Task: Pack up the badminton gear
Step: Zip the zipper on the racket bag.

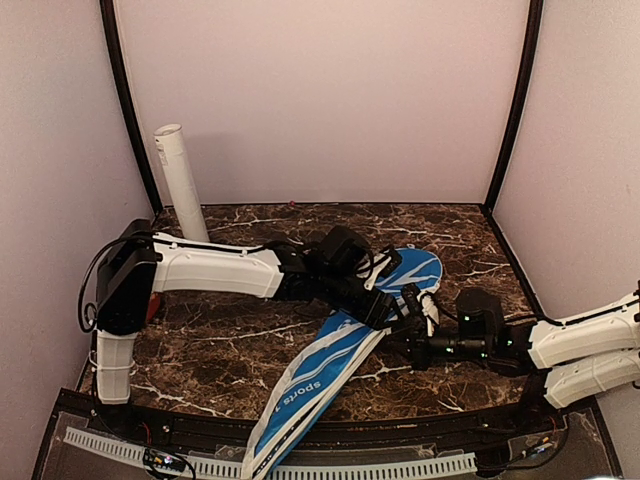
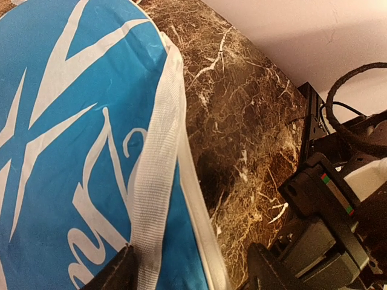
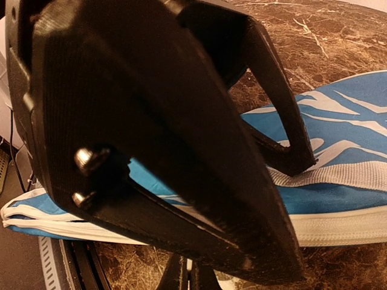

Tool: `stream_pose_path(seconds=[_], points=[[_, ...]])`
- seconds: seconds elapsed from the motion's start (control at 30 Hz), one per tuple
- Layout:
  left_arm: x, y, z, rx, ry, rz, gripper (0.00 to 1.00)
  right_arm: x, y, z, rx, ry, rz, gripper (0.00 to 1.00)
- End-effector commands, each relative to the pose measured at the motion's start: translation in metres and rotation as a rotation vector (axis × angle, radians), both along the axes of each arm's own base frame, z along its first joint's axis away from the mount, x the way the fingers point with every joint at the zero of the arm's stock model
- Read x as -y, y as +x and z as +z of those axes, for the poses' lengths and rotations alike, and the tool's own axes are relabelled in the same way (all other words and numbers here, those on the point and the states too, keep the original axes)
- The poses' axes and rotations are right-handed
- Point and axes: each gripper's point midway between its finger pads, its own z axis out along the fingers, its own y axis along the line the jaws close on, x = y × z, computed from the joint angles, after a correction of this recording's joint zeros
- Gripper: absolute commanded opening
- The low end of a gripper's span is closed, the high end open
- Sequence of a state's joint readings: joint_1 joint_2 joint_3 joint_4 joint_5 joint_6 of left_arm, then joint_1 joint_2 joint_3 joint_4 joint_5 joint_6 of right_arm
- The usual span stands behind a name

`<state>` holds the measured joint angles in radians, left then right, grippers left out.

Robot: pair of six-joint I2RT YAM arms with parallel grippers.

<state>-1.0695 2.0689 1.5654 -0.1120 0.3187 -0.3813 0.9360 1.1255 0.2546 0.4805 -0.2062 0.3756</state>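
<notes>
Both pincers meet at the head of the blue cover (image 1: 320, 370) lying slantwise on the surface (image 1: 230, 340), left pincer (image 2: 190, 272) gaping astride its white edging (image 2: 157, 157), right pincer (image 1: 425, 322) clenched alongside; closing the cover seems in hand, next needing a firm pinch on that edging.

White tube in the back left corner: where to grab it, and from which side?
Grip the white tube around its round body, about mid-height, fingers level across it. Come from the front right, the open table side: it stands on end in the corner, with the walls close behind and to its left, so there is probably no room there.
</notes>
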Motion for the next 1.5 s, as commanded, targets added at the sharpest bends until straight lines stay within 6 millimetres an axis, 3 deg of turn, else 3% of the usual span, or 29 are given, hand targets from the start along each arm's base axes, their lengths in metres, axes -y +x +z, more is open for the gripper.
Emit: stream_pose_path(seconds=[0.0, 0.17, 0.27, 0.47, 0.6, 0.97, 1.47], points=[[0.006, -0.003, 0.003, -0.009, 0.004, -0.036, 0.65, -0.007, 0.005, 0.028, 0.078, 0.090, -0.003, 0.00], [0.012, -0.006, -0.003, -0.033, 0.016, -0.066, 0.64, -0.007, 0.004, 0.026, 0.073, 0.079, 0.002, 0.00], [0.011, -0.007, -0.013, -0.045, 0.046, -0.072, 0.50, -0.007, 0.005, 0.027, 0.077, 0.078, 0.000, 0.00], [0.012, -0.002, -0.014, -0.038, 0.041, -0.055, 0.15, -0.010, 0.003, 0.026, 0.070, 0.068, 0.019, 0.00], [0.010, 0.006, -0.015, -0.042, 0.034, -0.019, 0.00, -0.011, -0.003, 0.026, 0.066, 0.060, 0.031, 0.00], [0.002, 0.029, -0.013, -0.020, -0.003, 0.076, 0.00, -0.026, -0.031, 0.005, 0.026, -0.028, 0.114, 0.00], [-0.045, 0.079, -0.018, 0.054, 0.014, 0.245, 0.00, -0.068, -0.100, -0.010, -0.060, -0.079, 0.337, 0.00]])
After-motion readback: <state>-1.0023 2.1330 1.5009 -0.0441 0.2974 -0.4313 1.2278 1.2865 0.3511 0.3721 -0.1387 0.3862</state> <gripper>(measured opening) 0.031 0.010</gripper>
